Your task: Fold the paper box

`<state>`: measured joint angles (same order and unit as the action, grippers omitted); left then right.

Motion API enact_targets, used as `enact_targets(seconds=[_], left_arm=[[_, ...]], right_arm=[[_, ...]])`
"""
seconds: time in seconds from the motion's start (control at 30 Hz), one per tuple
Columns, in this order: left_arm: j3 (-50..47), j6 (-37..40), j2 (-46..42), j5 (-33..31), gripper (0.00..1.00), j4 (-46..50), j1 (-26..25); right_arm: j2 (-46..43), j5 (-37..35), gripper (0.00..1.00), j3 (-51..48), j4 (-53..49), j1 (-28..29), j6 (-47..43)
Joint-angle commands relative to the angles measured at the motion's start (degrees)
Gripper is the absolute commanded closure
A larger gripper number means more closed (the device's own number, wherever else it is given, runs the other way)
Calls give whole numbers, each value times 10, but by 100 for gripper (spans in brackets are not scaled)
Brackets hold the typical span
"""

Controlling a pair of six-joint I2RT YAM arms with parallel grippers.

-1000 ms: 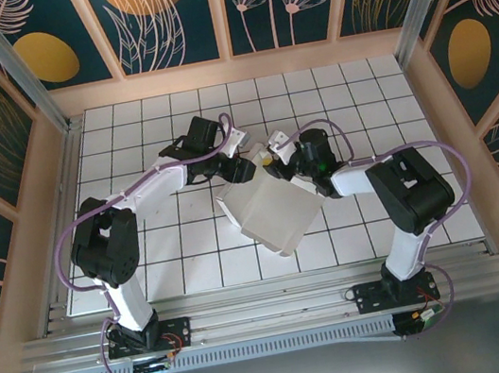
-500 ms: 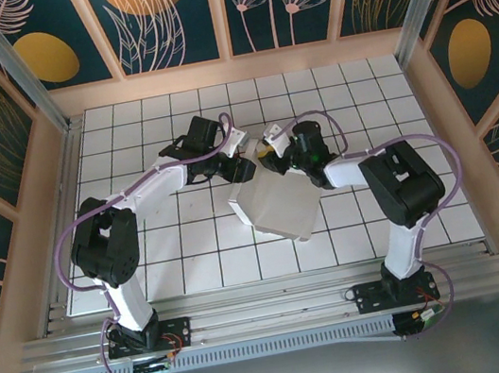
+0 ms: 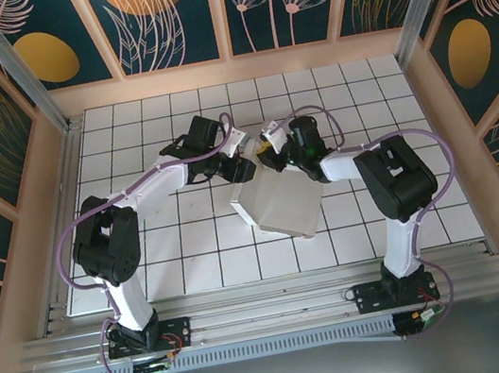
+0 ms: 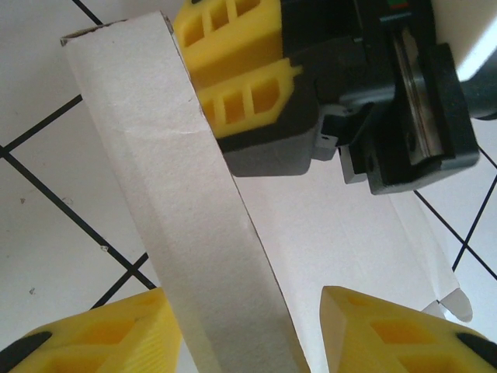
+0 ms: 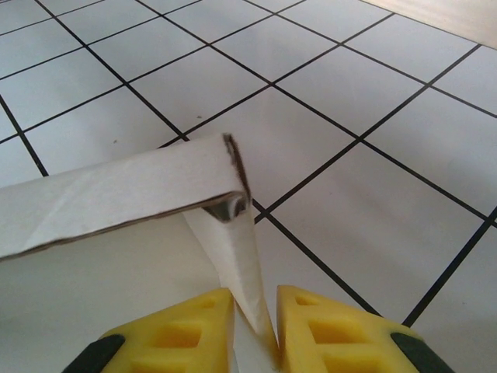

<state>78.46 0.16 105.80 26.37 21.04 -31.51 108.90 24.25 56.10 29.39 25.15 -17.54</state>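
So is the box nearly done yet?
Not yet. Done: one side wall of the paper box stands up, with the left fingers open around it. In hand: the right fingers pinch a corner flap. Left: the box looks open on top, so more folding and closing.

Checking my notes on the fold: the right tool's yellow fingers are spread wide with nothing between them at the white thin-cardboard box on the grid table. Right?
Not quite. In the right wrist view the right tool has its yellow fingers pinched on a thin flap of the white thin-cardboard box, not spread empty.
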Motion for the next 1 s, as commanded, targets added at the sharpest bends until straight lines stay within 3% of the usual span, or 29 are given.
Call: enact_targets(seconds=[0.0, 0.17, 0.23, 0.5, 0.7, 0.8, 0.97], left_arm=[[20, 6, 10, 13, 51, 4, -3], [26, 6, 13, 10, 51, 10, -3], [27, 5, 15, 10, 51, 9, -3], [33, 5, 23, 9, 51, 13, -3], [28, -13, 17, 0, 50, -3, -3], [20, -45, 5, -24, 45, -30, -2], [-55, -106, -91, -58, 38, -156, -3]], right_arm=[[32, 4, 78, 36, -73, 2, 8], [60, -24, 76, 91, -166, 1, -10], [61, -18, 80, 95, -178, 0, -21], [57, -21, 99, 96, -169, 2, -35], [47, -64, 100, 81, -131, 13, -50], [44, -63, 100, 75, -120, 16, -62], [29, -59, 100, 42, -75, 16, -64]])
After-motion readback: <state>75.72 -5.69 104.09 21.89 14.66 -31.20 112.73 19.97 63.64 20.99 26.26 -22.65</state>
